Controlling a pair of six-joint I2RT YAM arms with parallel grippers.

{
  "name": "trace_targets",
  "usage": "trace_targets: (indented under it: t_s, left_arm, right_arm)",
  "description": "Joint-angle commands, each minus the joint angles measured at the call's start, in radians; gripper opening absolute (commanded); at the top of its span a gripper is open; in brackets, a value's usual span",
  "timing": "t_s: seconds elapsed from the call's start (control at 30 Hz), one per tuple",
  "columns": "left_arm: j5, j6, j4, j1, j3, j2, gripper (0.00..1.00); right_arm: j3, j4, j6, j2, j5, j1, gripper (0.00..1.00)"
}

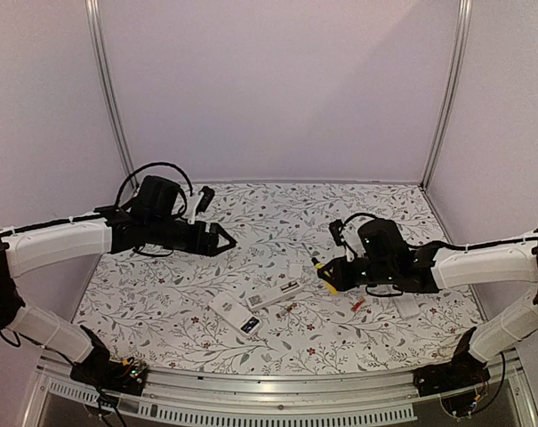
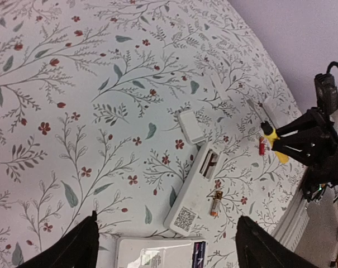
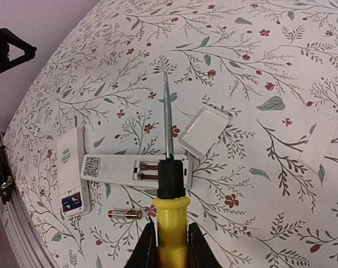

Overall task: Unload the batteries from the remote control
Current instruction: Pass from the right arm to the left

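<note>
Two loose batteries lie on the floral-patterned worktop (image 1: 162, 294). One is a dark slim cylinder with a gold band (image 3: 124, 213), lying just beside the long edge of the white rectangular remote control with the uncovered battery bay (image 3: 115, 167). The other is a red-orange slim cylinder (image 2: 262, 146), well apart from that remote and over toward your right arm. The bay itself looks dark with a hint of copper, and two copper-coloured cells lie side by side in it. Your right gripper (image 1: 331, 274) is pinched on the yellow handle of a screwdriver with a black collar and a thin metal shaft (image 3: 171, 220). In the right wrist view the shaft runs out across the open bay and past it, but you cannot tell whether the tip touches anything. Your left gripper (image 1: 222, 240) hangs above the worktop with its fingers (image 2: 74, 248) spread wide and nothing between them, well apart from the remote. A second white remote with a dark blue end (image 1: 236, 313) lies just beside the labelled end of the open one. A white rounded plastic cover (image 3: 204, 131) rests just beside the open remote's other end, and a flat white strip (image 3: 319, 142) lies well apart on the right.
</note>
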State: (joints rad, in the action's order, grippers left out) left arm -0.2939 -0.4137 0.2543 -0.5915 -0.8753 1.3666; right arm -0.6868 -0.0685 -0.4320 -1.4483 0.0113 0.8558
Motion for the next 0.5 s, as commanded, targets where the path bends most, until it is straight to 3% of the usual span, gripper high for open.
trace_targets:
  t_s: [0.0, 0.23, 0.47]
  left_arm:
    - [-0.119, 0.042, -0.097, -0.075, -0.07, -0.027, 0.85]
    - [-0.309, -0.008, -0.237, -0.139, -0.106, -0.023, 0.87]
    - [-0.311, 0.002, -0.201, -0.155, -0.11, 0.02, 0.88]
  right_arm:
    - [-0.013, -0.078, 0.07, 0.091, 0.261, -0.025, 0.0]
    - [-0.082, -0.117, 0.106, 0.084, 0.578, -0.026, 0.0]
    - [-0.108, -0.173, 0.084, 0.06, 0.718, -0.023, 0.0]
